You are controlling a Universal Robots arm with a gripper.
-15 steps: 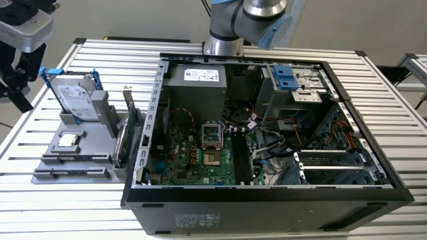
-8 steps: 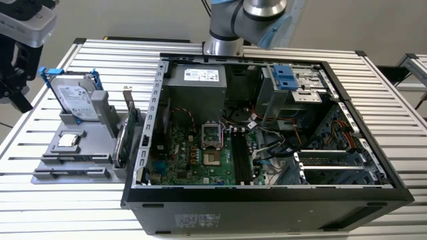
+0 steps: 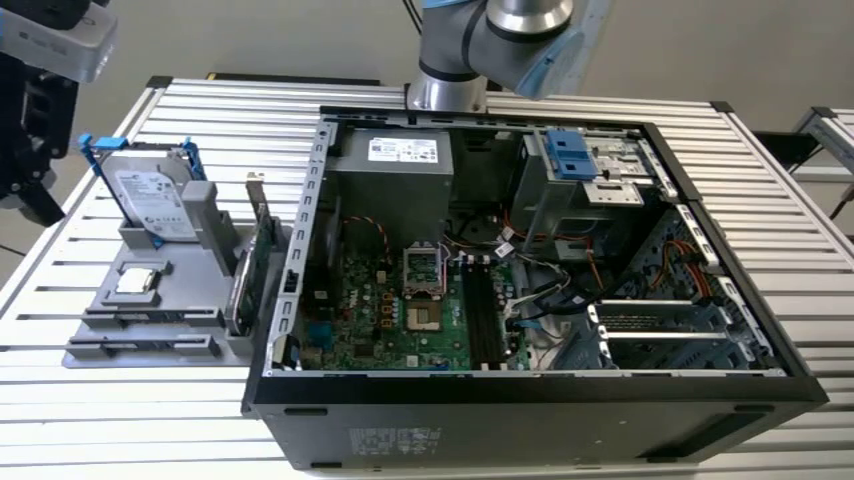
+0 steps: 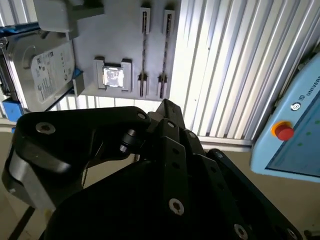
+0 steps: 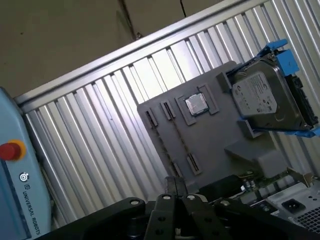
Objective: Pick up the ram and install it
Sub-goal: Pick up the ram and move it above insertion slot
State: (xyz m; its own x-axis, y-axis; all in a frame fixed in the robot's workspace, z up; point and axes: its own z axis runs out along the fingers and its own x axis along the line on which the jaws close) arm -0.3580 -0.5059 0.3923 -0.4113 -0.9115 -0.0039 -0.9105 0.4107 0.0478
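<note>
Two holder slots (image 5: 181,136) look bare and the ram (image 3: 473,312) seems seated on the motherboard (image 3: 387,310), so installing looks done, needing only a latch check; the gripper (image 5: 176,187) hangs clear, narrow and empty.

The ribbed aluminium worktop (image 3: 787,250) is lit brightly from overhead; the open black computer case (image 3: 534,400) is shaded inside. In the second wrist view the small silver chip (image 4: 113,76) is washed out by glare and the black claw (image 4: 167,112) is left dark.
</note>
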